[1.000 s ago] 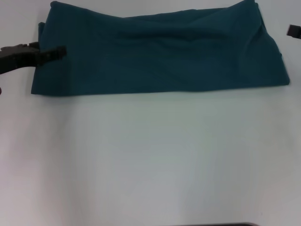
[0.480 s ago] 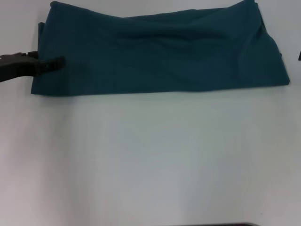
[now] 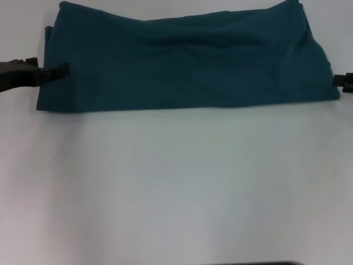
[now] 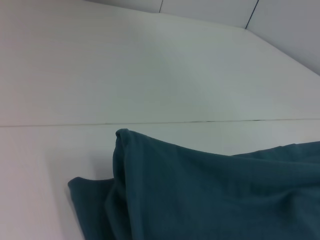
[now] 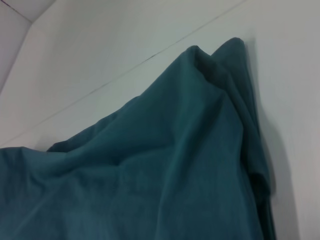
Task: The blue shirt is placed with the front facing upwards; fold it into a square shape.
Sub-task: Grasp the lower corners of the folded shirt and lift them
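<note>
Shirt (image 3: 187,61) lying as long band on table (image 3: 176,187); left gripper (image 3: 58,70) at left end, right gripper (image 3: 346,81) at right end, finger state indeterminate; next likely an end-over-end fold.

Right pincer (image 3: 343,81) back at shirt's (image 3: 187,61) right edge — left pincer (image 3: 60,70) retreated slightly outward.
</note>
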Available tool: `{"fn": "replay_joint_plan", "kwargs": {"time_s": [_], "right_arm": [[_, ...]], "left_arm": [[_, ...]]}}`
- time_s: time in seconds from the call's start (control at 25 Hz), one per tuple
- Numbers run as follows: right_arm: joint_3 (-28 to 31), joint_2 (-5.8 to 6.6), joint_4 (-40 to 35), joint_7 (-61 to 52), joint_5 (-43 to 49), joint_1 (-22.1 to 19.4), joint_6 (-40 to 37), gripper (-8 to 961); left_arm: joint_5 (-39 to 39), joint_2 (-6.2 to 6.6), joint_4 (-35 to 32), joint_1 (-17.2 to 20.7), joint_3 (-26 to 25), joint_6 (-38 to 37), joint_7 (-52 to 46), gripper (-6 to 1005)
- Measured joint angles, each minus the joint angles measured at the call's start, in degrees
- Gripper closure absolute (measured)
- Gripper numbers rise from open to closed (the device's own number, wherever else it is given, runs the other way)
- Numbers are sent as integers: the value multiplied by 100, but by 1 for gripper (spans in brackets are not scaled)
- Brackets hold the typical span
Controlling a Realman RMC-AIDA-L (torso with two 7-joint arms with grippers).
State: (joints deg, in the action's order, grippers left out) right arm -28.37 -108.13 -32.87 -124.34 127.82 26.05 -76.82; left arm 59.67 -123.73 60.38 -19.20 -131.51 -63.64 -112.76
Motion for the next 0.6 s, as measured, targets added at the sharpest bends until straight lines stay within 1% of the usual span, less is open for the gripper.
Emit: {"fn": "replay_joint_plan", "kwargs": {"time_s": [0.12, 0.6], "right_arm": [[-6, -60, -17, 22, 2, 6, 99, 452], [-1, -87, -23, 96, 15, -49, 238, 450]], "left_arm": [[0, 6, -6, 1, -3, 1, -11, 137], [1, 7, -31, -10, -7, 1, -12, 148]]}}
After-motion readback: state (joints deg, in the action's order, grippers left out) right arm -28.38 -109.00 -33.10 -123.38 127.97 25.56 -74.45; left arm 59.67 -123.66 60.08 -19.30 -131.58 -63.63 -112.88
